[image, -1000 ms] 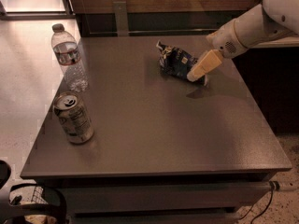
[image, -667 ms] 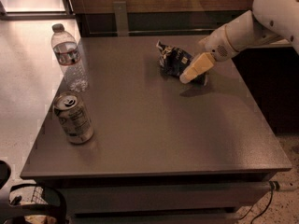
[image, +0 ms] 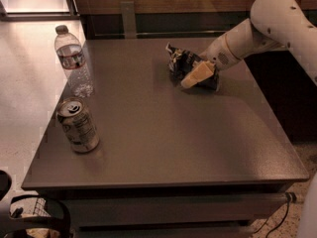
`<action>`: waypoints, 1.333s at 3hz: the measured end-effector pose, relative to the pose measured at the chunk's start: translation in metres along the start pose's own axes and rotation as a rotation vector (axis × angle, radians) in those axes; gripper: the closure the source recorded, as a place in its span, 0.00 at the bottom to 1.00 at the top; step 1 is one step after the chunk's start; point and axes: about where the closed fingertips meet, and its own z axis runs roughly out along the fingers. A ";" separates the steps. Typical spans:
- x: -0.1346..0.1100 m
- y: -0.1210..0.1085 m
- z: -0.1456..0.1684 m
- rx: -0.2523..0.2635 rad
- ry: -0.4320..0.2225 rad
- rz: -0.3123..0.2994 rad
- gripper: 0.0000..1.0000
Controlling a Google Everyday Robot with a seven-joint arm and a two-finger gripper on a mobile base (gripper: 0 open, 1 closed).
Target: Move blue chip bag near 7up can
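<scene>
Gripper [image: 192,78] has slid left onto crinkled dark-blue foil chip bag [image: 178,63], grip unreadable; I'd seat it centrally first.

Single camera high before table [image: 163,152], looking down across it; gripper [image: 197,75] at far side, right of centre.

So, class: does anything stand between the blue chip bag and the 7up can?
Nothing visible does. The tool is at the blue chip bag on the far side of the tabletop; bare surface runs from there to the 7up can. The water bottle stands behind the can, off that line.
</scene>
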 end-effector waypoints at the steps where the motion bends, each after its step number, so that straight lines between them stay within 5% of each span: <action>1: 0.000 0.001 0.002 -0.005 0.000 -0.001 0.49; 3: -0.003 0.002 0.004 -0.013 0.002 -0.001 1.00; 4: -0.003 0.002 0.005 -0.013 0.002 -0.001 1.00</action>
